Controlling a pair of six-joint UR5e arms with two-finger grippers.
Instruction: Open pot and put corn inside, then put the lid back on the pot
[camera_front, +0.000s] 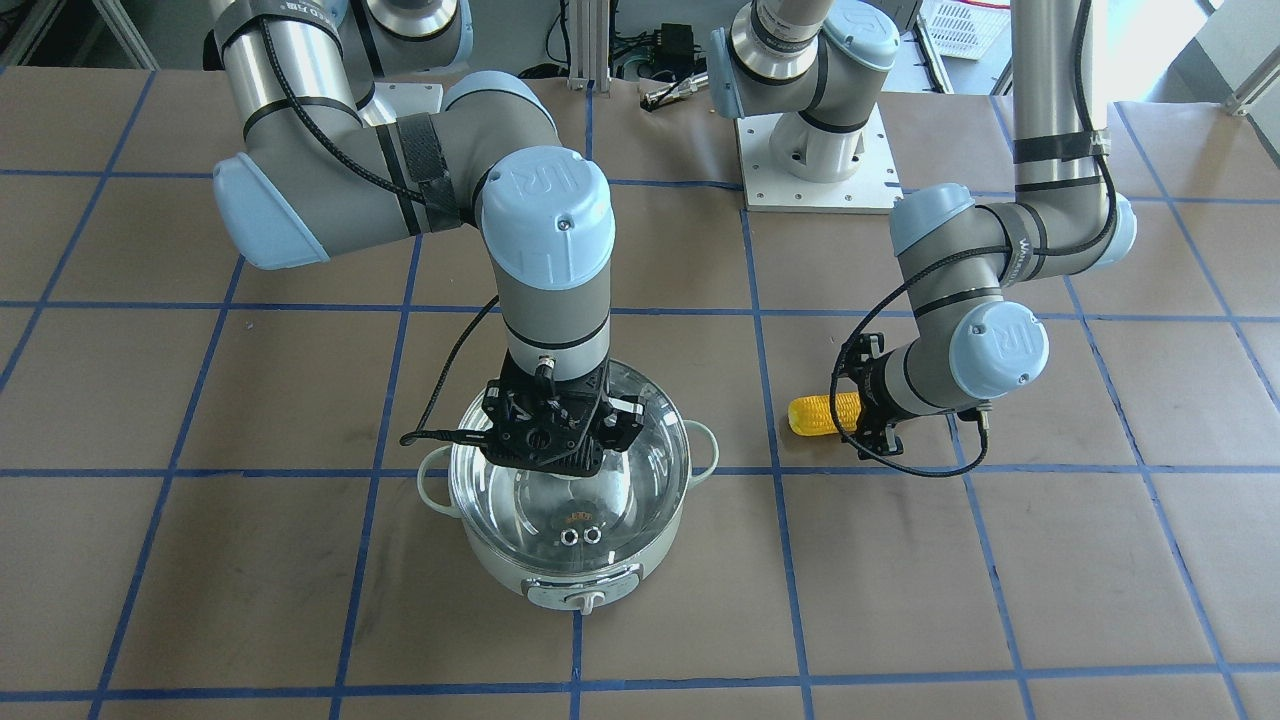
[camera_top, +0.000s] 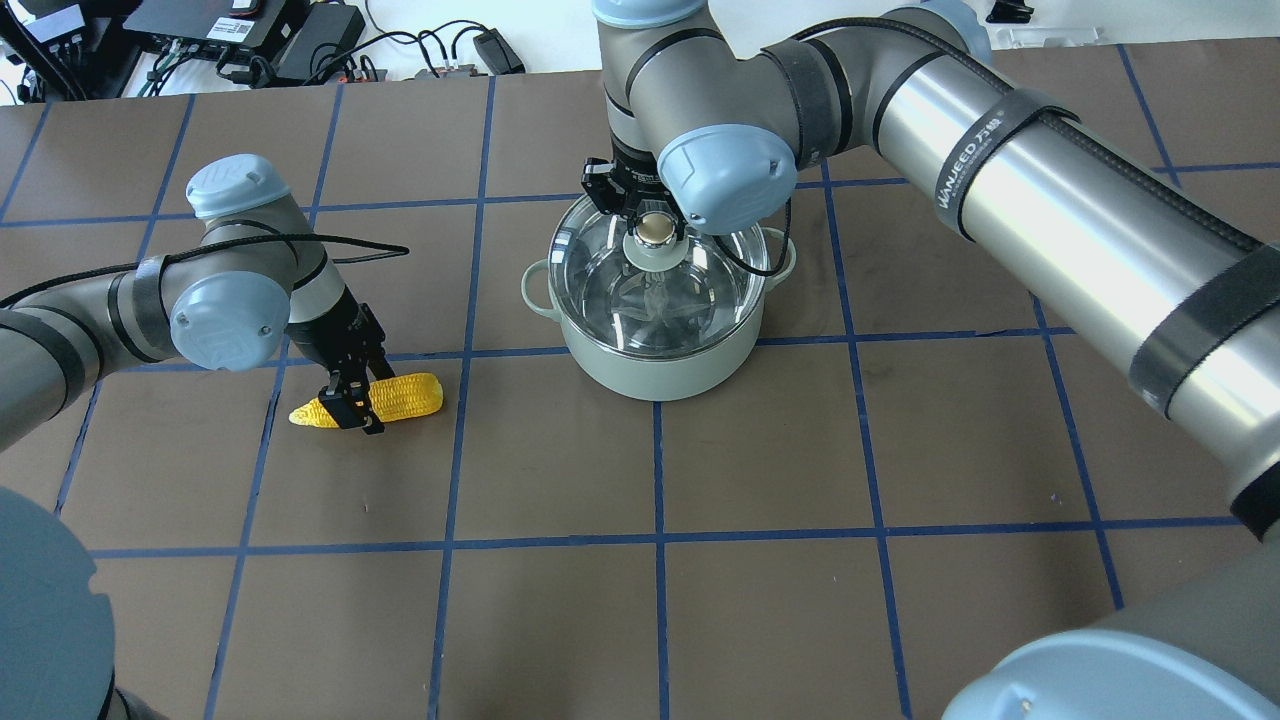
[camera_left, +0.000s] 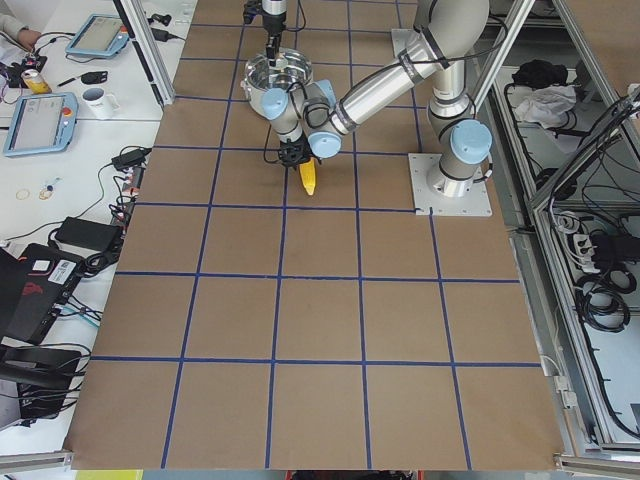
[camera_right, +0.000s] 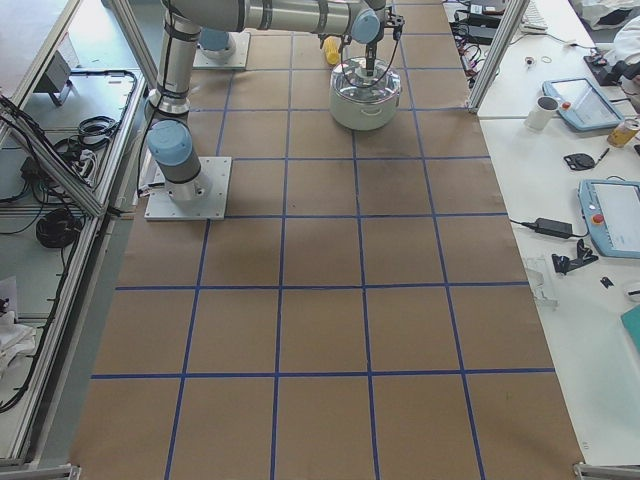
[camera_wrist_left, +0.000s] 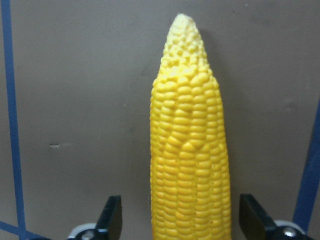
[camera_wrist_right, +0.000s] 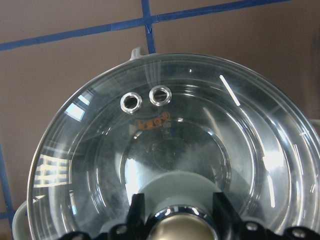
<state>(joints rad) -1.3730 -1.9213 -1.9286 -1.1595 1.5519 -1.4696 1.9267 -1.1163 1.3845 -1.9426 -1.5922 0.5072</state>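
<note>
None of the three task steps is judged complete.

- The lid (camera_top: 700, 300) is seen seated on the pot (camera_top: 660, 372), level all round the rim as far as can be told. The pot's steel inside is visible through the glass and no corn is seen in it.
- The right gripper (camera_wrist_right: 176, 214) is positioned over the lid's centre, with its fingers (camera_wrist_right: 136, 210) set to either side of the knob (camera_top: 655, 229). The knob is pinched between them. The vent rings (camera_wrist_right: 160, 94) are turned toward the pot's control side.
- The corn (camera_top: 395, 397) is found lying flat on the bench (camera_top: 800, 450), well apart from the pot, on the robot's left.
- The left gripper (camera_wrist_left: 183, 222) is lowered over the cob's thicker part with its jaws apart. Bare bench is visible between each finger and the cob in the wrist view, so no grasp has been made.

Remaining, as judged:
1. The lid is to be lifted clear.
2. The corn is to be gripped, carried across and released into the pot.
3. The lid is to be set back on the pot.

The left arm is taken to be staged for its first grasp.
</note>
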